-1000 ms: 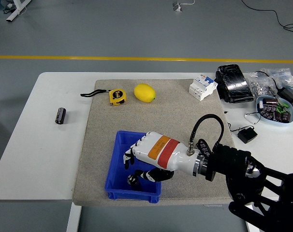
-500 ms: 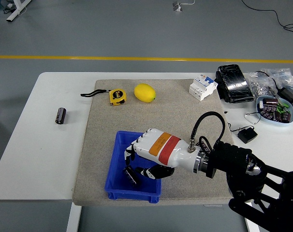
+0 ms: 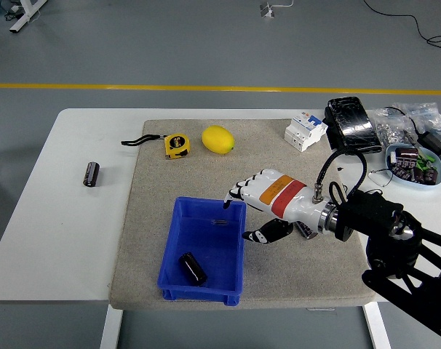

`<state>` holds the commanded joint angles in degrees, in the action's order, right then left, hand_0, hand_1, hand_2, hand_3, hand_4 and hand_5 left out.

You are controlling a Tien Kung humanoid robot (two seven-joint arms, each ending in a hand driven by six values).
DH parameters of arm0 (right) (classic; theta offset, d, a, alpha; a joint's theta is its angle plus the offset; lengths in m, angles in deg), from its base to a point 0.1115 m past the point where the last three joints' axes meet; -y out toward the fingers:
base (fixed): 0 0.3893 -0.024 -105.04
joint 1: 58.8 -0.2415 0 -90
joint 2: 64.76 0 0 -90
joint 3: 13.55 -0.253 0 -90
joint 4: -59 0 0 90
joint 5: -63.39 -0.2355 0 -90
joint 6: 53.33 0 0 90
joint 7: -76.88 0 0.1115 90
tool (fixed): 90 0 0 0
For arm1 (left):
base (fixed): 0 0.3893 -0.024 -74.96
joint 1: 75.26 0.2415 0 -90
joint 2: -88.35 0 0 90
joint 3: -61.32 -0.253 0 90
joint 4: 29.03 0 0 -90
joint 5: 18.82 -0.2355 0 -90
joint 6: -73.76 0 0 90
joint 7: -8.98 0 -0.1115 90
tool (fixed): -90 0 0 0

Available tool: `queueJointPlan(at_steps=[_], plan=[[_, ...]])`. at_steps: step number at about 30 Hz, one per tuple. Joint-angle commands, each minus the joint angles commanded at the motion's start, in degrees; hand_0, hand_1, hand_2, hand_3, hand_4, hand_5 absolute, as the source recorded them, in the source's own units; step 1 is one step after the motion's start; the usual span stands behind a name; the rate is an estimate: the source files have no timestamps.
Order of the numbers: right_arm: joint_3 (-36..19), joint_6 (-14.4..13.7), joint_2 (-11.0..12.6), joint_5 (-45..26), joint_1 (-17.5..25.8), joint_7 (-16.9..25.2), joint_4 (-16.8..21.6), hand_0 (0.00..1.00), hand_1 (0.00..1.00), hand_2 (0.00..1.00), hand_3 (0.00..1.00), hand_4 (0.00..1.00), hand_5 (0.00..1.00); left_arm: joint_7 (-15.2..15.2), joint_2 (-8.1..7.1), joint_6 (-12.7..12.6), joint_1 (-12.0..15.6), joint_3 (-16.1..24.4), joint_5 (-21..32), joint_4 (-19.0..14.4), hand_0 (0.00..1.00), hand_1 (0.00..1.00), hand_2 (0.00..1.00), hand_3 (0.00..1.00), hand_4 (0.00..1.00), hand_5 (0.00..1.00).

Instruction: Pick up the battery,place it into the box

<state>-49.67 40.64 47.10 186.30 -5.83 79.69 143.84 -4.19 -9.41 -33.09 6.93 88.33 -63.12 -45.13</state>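
Battery (image 3: 192,268) lies in box (image 3: 178,218); right hand (image 3: 260,203) beside its rim, fingers spread, empty. Task looks unfinished.

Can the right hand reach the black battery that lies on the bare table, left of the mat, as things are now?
Probably not easily. The right hand hovers open at the blue box's right rim, and that battery lies far across the mat on the table's left side. Nothing blocks it; it looks like a long stretch.
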Motion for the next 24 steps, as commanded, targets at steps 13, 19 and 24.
queueJointPlan(at_steps=[13, 19, 24], plan=[[1.3, 0.2, 4.8, 1.1, -0.6, 1.0, -6.5, 0.584, 0.650, 0.761, 0.748, 0.886, 0.217, -0.3, 0.08, 0.1, 0.2, 0.2, -0.5, -0.1, 0.678, 0.629, 0.655, 0.644, 0.662, 0.682], [3.1, 0.6, 6.2, 1.7, -1.8, 1.1, -7.8, 0.595, 0.660, 0.776, 0.764, 0.894, 0.219, 0.0, 0.20, 0.1, -0.1, -0.2, 0.1, -0.1, 0.678, 0.632, 0.660, 0.644, 0.661, 0.684], [4.4, 0.6, 6.6, 1.9, -2.5, 1.3, -8.9, 0.612, 0.669, 0.796, 0.790, 0.907, 0.218, 0.1, 0.24, 0.0, -0.3, -0.5, 0.6, -0.1, 0.678, 0.634, 0.663, 0.643, 0.659, 0.683]])
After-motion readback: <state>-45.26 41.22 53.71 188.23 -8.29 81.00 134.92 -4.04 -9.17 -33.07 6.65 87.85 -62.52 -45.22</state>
